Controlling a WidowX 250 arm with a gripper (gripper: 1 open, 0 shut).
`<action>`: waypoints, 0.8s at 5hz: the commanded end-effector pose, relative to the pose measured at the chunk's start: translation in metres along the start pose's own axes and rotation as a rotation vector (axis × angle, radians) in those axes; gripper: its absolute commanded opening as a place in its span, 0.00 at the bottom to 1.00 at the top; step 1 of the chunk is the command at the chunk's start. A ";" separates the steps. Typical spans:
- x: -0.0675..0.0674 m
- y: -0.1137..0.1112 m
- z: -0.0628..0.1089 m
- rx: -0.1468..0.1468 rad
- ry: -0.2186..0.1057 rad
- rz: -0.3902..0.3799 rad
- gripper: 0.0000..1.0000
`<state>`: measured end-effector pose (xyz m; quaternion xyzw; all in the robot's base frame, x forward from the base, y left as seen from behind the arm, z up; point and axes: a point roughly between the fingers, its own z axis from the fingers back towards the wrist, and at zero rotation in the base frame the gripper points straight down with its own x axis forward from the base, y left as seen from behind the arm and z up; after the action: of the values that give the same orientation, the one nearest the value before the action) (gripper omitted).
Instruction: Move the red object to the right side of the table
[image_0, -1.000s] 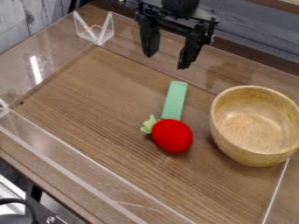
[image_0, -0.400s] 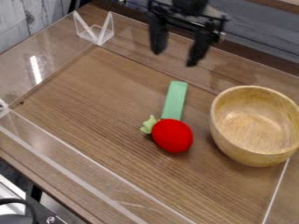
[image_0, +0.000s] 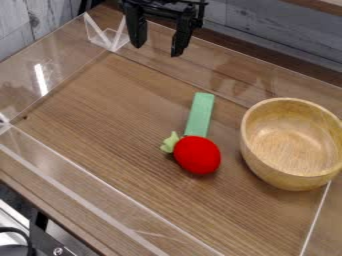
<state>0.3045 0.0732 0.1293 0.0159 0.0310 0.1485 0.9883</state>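
Observation:
The red object (image_0: 198, 155) is a small matte red ball with a light green leafy tuft on its left side. It rests near the middle of the brown wood-grain table (image_0: 107, 110). My gripper (image_0: 158, 44) hangs high over the far edge, well behind and to the left of the red object. Its two black fingers (image_0: 178, 42) stand apart, open, with nothing between them.
A flat green bar (image_0: 201, 113) lies just behind the red ball, touching its top. A round light wooden bowl (image_0: 293, 142) stands right of the ball. Low clear acrylic walls (image_0: 54, 70) border the table, with a clear stand (image_0: 107, 33) at the far left.
The gripper has swung left along the far edge, from above the green bar's far end towards the back left corner. It stays open; ball, bar and bowl have not moved.

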 end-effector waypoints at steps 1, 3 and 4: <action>0.014 0.014 0.011 0.006 -0.073 0.028 1.00; 0.040 0.048 0.000 0.012 -0.109 0.096 1.00; 0.052 0.063 -0.004 0.014 -0.124 0.124 1.00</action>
<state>0.3293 0.1434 0.1041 0.0255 0.0029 0.2053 0.9784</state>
